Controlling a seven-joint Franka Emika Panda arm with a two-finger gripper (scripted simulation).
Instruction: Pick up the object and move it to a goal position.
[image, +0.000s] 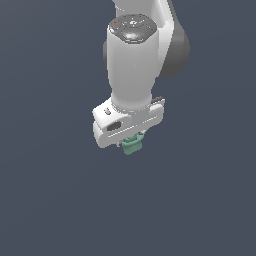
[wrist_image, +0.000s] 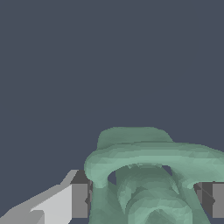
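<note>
The object (image: 132, 145) is a small teal-green lumpy block. In the exterior view it sticks out just below the white hand of my arm, near the middle of the picture. My gripper (image: 131, 144) is shut on it; the fingers are mostly hidden behind the hand. In the wrist view the object (wrist_image: 153, 175) fills the space between my two fingers, one finger (wrist_image: 78, 199) on one side and the other finger (wrist_image: 214, 200) on the opposite side, both against it. My gripper (wrist_image: 146, 200) holds it above a plain dark surface.
A plain dark blue-grey ground (image: 50, 200) lies all around. The white arm (image: 132, 65) rises to the top of the exterior view. No goal marker shows.
</note>
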